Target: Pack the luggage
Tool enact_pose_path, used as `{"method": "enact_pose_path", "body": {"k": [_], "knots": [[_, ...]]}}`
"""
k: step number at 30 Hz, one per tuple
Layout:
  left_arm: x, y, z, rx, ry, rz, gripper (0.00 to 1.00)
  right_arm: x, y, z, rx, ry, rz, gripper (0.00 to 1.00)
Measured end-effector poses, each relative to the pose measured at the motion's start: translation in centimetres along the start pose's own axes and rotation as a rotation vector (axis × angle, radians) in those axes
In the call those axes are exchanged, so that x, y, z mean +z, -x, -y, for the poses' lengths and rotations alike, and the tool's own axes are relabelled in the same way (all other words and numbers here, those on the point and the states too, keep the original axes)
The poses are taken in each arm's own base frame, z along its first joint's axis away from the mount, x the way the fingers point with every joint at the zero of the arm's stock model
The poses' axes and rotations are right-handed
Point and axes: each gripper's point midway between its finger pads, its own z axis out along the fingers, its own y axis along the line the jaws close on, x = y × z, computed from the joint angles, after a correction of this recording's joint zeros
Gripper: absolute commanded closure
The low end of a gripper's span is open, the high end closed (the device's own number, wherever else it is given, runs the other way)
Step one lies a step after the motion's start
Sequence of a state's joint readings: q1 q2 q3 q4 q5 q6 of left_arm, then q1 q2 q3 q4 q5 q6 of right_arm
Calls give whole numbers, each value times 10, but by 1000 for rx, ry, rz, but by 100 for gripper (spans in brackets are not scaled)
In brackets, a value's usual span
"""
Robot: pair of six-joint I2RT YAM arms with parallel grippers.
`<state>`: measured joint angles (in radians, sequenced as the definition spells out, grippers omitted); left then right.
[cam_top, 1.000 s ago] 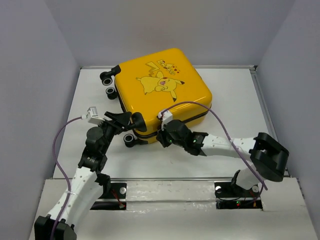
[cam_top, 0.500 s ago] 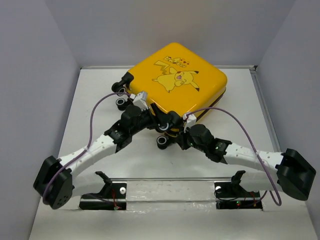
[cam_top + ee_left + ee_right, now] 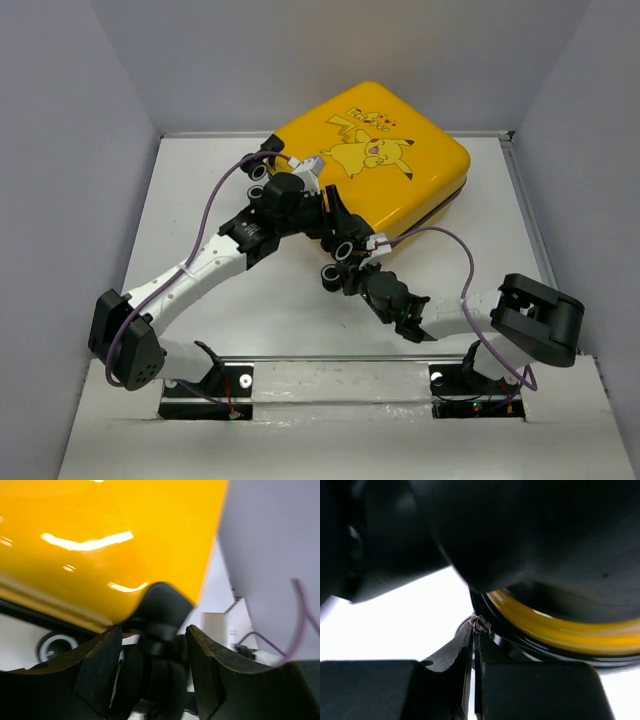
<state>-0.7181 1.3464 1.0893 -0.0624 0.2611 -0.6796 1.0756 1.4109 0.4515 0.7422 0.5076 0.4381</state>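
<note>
The yellow luggage (image 3: pixel 385 160) lies closed and flat at the back of the table, turned at an angle, its cartoon print facing up. My left gripper (image 3: pixel 325 215) is at its near-left corner. In the left wrist view the yellow shell (image 3: pixel 100 545) fills the top, and my left gripper (image 3: pixel 152 635) has one finger on each side of a black caster wheel (image 3: pixel 160 610), touching it. My right gripper (image 3: pixel 352 275) is low at the same corner, by the wheels (image 3: pixel 330 275). It is shut (image 3: pixel 476 630) on a small zipper pull (image 3: pixel 480 622) under the yellow rim (image 3: pixel 560 625).
The white table (image 3: pixel 200 200) is boxed in by grey walls, and the luggage's far corner is close to the back wall. A purple cable (image 3: pixel 215 205) loops over my left arm and another (image 3: pixel 455 240) arcs over the right. Both arm bases sit on the near rail (image 3: pixel 330 385).
The luggage has turned and slid toward the back right. My left arm swung in from the left to its near corner and closed slightly round the caster. The right gripper stayed shut and shifted a little to the right.
</note>
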Motion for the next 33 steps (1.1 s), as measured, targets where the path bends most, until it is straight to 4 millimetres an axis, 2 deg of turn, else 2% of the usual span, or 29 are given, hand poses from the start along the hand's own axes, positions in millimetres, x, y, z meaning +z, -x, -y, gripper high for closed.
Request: {"method": "enact_pose_path", "body": {"k": [1,3,4,7,8,10,12,14,16,17,19,24,26,29,33], "knots": [[-4,2,7,6,-17,-2,70,4,-2,-3,11,6,19,93],[-10,15,26,43,-68,21,40,9,-3,-11,38,35,42,93],[-13,24,36,76,-88,38,23,8,-1,-17,50,56,47,93],[-32,52,55,182,-98,116,7,-2,-2,-27,84,105,39,93],[-43,63,52,229,-61,153,3,-9,-4,-26,96,116,30,93],[-63,82,38,280,17,221,1,-24,-4,-26,125,144,26,93],[-93,109,5,298,144,316,1,-35,0,-25,150,153,28,93],[-125,137,-39,284,279,412,1,-40,2,-25,170,161,27,93],[-165,166,-103,227,486,517,1,-43,3,-25,185,165,24,93],[-176,172,-130,199,578,535,1,-43,4,-25,189,165,23,93],[-172,171,-151,187,633,510,1,-46,4,-24,194,162,12,93],[-121,155,-212,196,712,306,1,-50,3,-23,186,160,-9,93],[-106,148,-225,212,711,237,1,-51,3,-22,183,160,-14,93],[-95,152,-230,255,694,189,4,-51,2,-23,180,162,-19,93],[-85,188,-218,333,654,217,6,-52,1,-23,173,166,-23,93]]}}
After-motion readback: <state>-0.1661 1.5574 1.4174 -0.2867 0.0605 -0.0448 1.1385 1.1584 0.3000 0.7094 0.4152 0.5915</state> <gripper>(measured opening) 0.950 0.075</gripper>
